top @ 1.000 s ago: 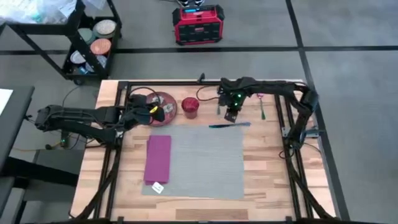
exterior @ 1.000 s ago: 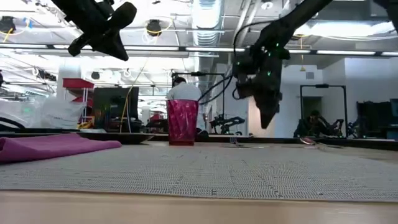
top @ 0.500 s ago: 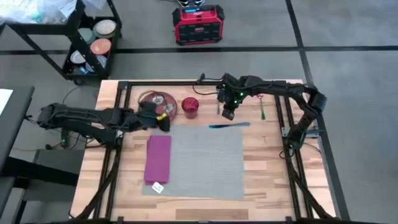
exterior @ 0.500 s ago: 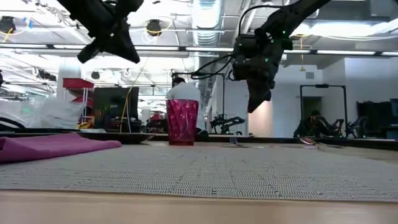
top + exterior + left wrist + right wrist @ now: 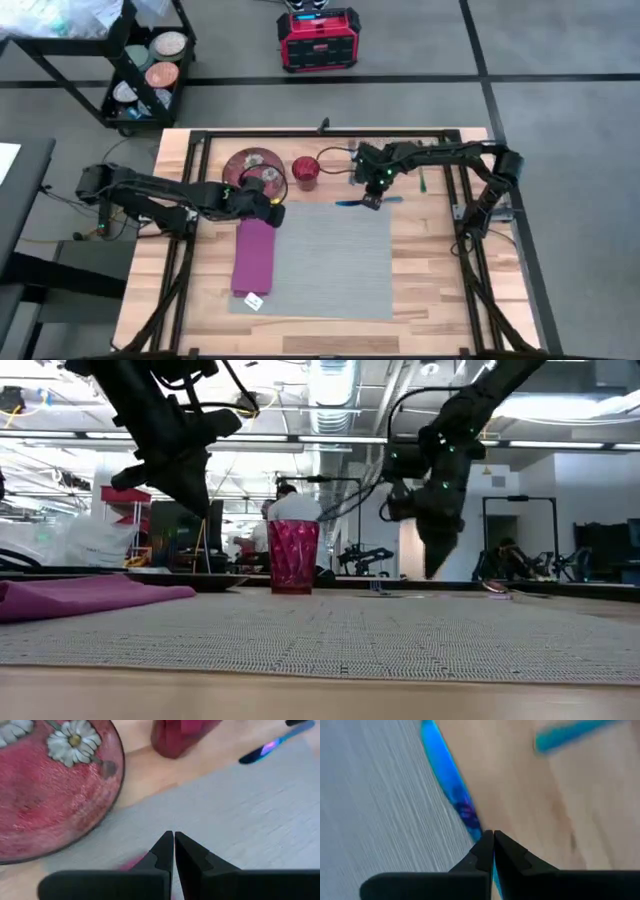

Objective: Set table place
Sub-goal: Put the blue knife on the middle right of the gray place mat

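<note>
Blue knife [image 5: 451,785] lies under the right claw [image 5: 493,840], both claws' fingers pressed together.

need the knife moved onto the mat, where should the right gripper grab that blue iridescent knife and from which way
Grip the blue iridescent knife near mid-length, coming straight down from above. It lies flat along the far edge of the grey fabric placemat, so only its narrow width fits between fingers, set across it. The right gripper hangs over it, fingers shut, and would need opening first. This is a judgement.
</note>
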